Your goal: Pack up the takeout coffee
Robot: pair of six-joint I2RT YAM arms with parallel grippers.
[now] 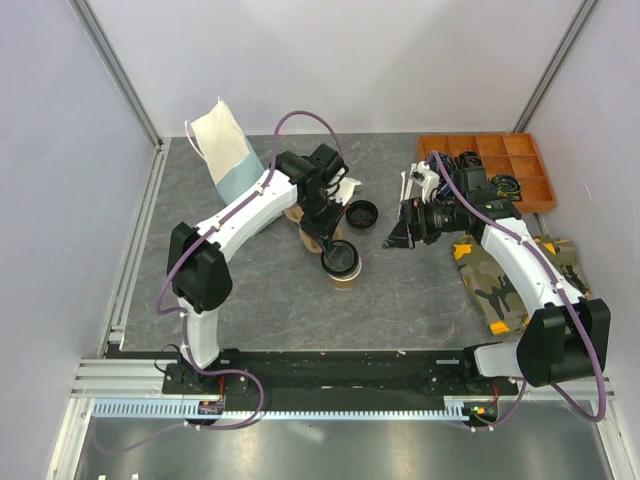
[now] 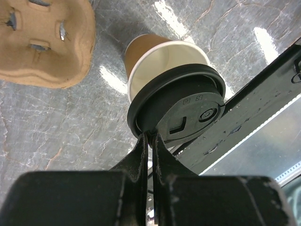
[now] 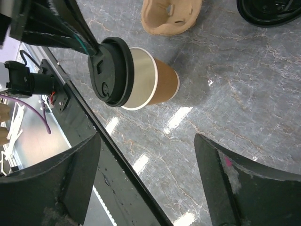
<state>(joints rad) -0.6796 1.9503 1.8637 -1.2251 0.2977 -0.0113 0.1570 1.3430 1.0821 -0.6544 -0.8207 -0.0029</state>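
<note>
The takeout coffee's tan paper cup [image 1: 345,276] [image 2: 143,49] [image 3: 162,80] stands on the grey table, left of centre. Its black lid [image 1: 339,257] [image 2: 181,106] [image 3: 110,70] lies tilted over the cup's mouth, and the cup's white inner wall shows beside it. My left gripper [image 1: 330,243] [image 2: 151,134] is shut on the lid's rim, coming in from the far side. To the right of the cup and apart from it, my right gripper [image 1: 392,240] [image 3: 146,139] stands open, nothing between its fingers.
A tan pulp carrier [image 2: 44,42] [image 3: 171,16] lies just behind the cup, partly under my left arm. A second black lid [image 1: 362,213] lies beside it. A light-blue paper bag [image 1: 228,150] stands at back left, an orange compartment tray [image 1: 490,165] at back right, a camouflage cloth [image 1: 510,275] on the right.
</note>
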